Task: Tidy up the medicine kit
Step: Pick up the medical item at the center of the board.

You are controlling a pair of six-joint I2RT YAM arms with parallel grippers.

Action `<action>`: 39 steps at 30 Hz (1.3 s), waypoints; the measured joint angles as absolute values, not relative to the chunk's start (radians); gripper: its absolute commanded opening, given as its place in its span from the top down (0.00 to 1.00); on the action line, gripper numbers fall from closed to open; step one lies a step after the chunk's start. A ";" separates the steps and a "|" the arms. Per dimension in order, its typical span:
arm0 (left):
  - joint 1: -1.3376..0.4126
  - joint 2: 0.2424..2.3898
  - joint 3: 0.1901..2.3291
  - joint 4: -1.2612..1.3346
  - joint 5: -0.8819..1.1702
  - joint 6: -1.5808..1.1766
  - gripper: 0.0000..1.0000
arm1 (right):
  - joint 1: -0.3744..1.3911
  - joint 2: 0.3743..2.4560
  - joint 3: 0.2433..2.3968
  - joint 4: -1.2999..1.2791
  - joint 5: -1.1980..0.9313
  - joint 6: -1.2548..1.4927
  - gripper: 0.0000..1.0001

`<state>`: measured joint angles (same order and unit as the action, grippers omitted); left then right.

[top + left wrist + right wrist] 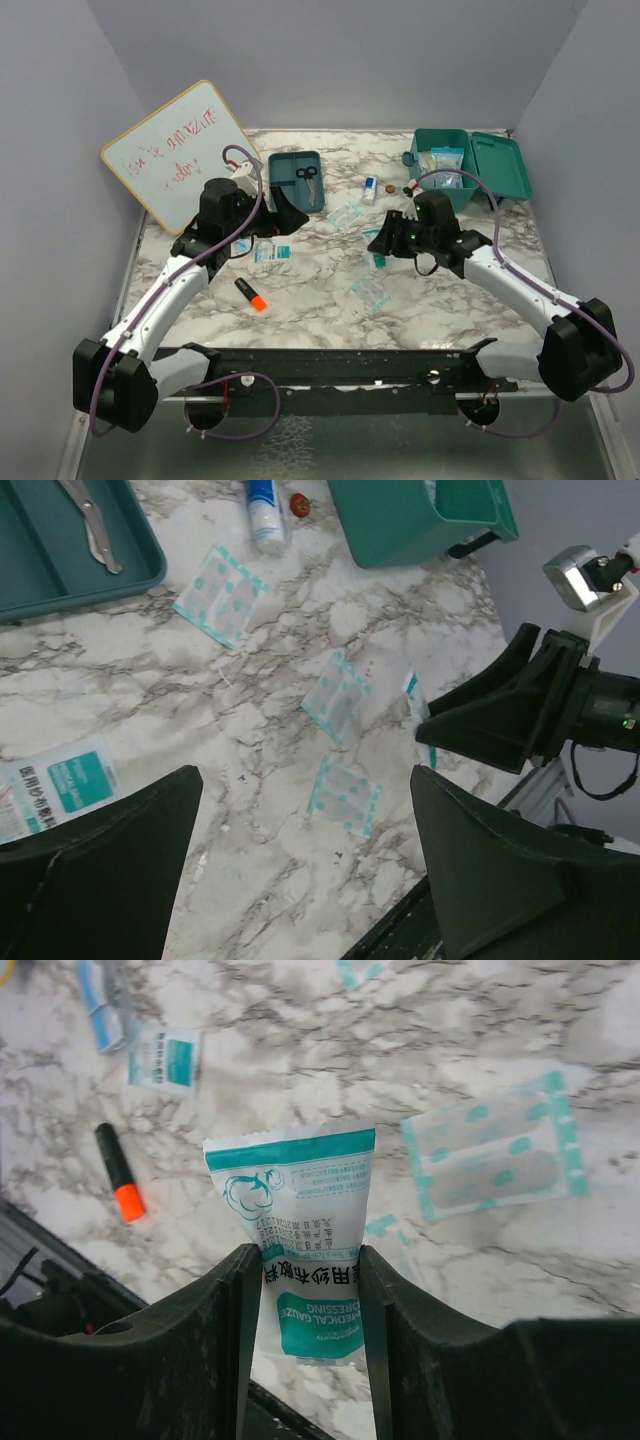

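Observation:
The medicine kit (pixel 498 163) is a teal box at the back right, lid open, with packets inside; its wall (pixel 400 520) also shows in the left wrist view. My right gripper (pixel 305 1255) is shut on a white and teal gauze dressing packet (pixel 295 1185), held off the marble table left of the kit (pixel 383 240). My left gripper (pixel 305 780) is open and holds nothing. It hovers over the table, and a dotted plaster packet (pixel 345 795) lies below between its fingers. In the top view the left gripper (pixel 285 222) is near the tray.
A shallow teal tray (pixel 290 200) holds scissors (pixel 308 172). A whiteboard (pixel 180 155) leans at the back left. Loose on the table are an orange marker (pixel 251 294), a gauze packet (pixel 270 250), plaster packets (pixel 347 215), a small bottle (pixel 370 187) and a red item (pixel 390 188).

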<state>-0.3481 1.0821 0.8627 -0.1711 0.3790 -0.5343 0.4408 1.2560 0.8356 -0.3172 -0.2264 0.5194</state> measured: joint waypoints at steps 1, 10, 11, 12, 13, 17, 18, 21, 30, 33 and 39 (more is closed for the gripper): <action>-0.348 1.101 0.865 -0.154 0.402 -0.549 0.20 | 0.462 1.257 0.836 -0.298 -0.233 0.535 0.52; -0.350 1.201 0.874 -0.007 0.565 -0.657 0.34 | 0.582 1.325 0.894 -0.163 -0.271 0.633 0.51; -0.351 1.206 0.874 0.006 0.576 -0.665 0.35 | 0.590 1.334 0.901 -0.152 -0.272 0.638 0.51; -0.354 1.214 0.874 0.020 0.587 -0.675 0.36 | 0.597 1.341 0.907 -0.144 -0.273 0.642 0.51; -0.356 1.220 0.874 0.028 0.595 -0.679 0.37 | 0.604 1.346 0.910 -0.136 -0.274 0.648 0.51; -0.378 1.253 0.875 0.062 0.619 -0.702 0.38 | 0.627 1.355 0.913 -0.110 -0.278 0.667 0.51; -0.382 1.259 0.875 0.067 0.622 -0.704 0.38 | 0.631 1.357 0.913 -0.105 -0.278 0.670 0.51; -0.397 1.296 0.875 0.087 0.635 -0.713 0.41 | 0.644 1.368 0.913 -0.094 -0.278 0.681 0.51; -0.408 1.377 0.891 0.102 0.660 -0.722 0.58 | 0.666 1.377 0.915 -0.086 -0.278 0.699 0.51; -0.408 1.386 0.892 0.107 0.668 -0.722 0.68 | 0.668 1.378 0.921 -0.083 -0.278 0.701 0.51; -0.408 1.416 0.892 0.113 0.697 -0.725 0.85 | 0.669 1.394 0.930 -0.074 -0.278 0.707 0.51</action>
